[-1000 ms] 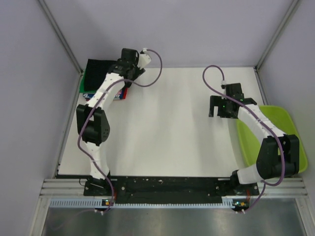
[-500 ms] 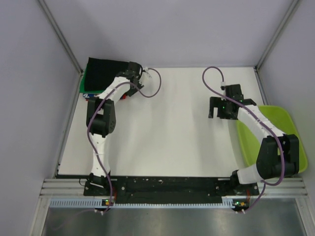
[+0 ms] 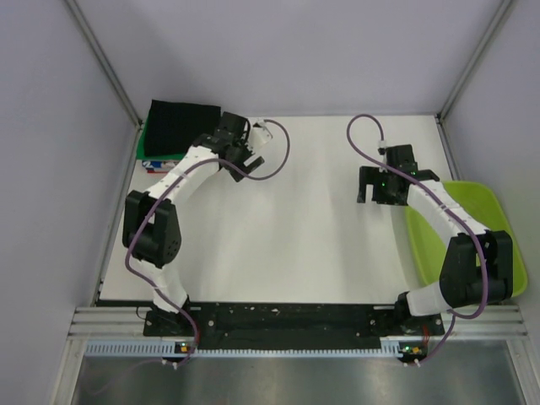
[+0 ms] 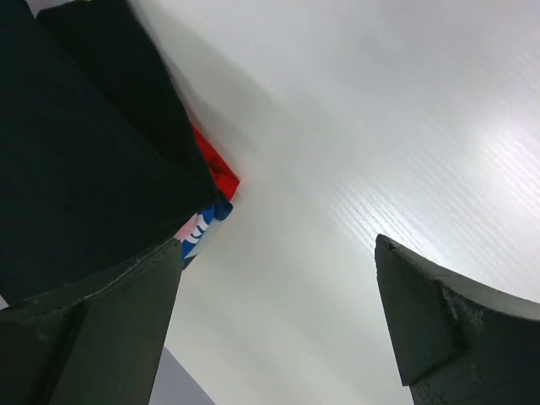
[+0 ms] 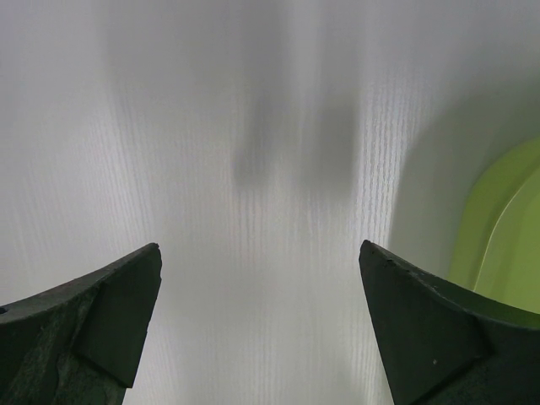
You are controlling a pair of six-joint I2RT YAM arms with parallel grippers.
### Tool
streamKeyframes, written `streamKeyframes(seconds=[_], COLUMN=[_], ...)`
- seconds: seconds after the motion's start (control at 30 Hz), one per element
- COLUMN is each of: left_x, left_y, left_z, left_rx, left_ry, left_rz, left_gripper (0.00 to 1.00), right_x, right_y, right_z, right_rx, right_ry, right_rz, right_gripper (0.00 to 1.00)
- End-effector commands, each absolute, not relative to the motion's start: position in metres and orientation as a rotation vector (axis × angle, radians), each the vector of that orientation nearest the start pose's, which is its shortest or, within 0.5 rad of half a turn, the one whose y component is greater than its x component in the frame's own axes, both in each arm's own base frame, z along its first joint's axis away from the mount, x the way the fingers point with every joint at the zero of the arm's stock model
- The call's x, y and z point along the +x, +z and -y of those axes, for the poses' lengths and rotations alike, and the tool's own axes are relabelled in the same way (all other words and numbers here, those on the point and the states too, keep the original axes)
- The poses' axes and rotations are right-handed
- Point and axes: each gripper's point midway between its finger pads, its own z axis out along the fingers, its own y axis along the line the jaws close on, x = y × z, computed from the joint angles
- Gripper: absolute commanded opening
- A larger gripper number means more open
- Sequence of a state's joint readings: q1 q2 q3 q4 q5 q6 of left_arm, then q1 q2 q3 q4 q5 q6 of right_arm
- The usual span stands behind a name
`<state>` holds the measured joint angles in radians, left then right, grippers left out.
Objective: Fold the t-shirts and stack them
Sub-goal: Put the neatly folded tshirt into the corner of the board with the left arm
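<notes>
Four folded shirts in one stack at the far left corner of the table [image 3: 287, 236]. The black shirt [image 3: 177, 126] lies on top, with the green shirt [image 3: 143, 145] showing as an edge beneath it. Corners of the red shirt [image 4: 216, 169] and the blue-white patterned shirt [image 4: 199, 226] peek out lower down.

Left gripper [image 4: 278, 245]: released, fingers wide apart, nothing between them, over bare table just beside the stack.

Right gripper [image 5: 260, 249]: released, empty, toward the right edge.

Lime-green tub [image 3: 494, 211]: at the right edge.
</notes>
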<state>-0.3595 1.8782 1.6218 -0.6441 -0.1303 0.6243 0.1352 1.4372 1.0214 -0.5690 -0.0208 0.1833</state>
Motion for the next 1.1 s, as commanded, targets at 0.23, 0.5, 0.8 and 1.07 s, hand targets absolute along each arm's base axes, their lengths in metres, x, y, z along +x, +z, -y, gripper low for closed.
streamKeyframes(seconds=[0.23,0.5,0.8,1.07], left_x=[0.462,0.462,0.449,0.423], left_y=[0.114,0.118,0.102,0.098], left_z=[0.133,0.145,0.148,0.156], left_rx=[0.957,0.813,0.776,0.786], left_ry=[0.27,0.162,0.099,-0.021], left_rz=[-2.23,-2.209,-2.247,-2.216], left_gripper=[0.99,0.99,0.99,0.99], right_x=[0.339,0.339,0.339,0.339], right_y=[0.117,0.118,0.117,0.119], right_z=[-0.057,-0.057,-0.056,-0.056], right_rx=[0.04,0.034,0.034,0.035], right_ry=[0.153,0.146,0.142,0.139], right_rz=[-2.499,-2.497,-2.498,-2.493], right_gripper=[0.99,0.99,0.99,0.99])
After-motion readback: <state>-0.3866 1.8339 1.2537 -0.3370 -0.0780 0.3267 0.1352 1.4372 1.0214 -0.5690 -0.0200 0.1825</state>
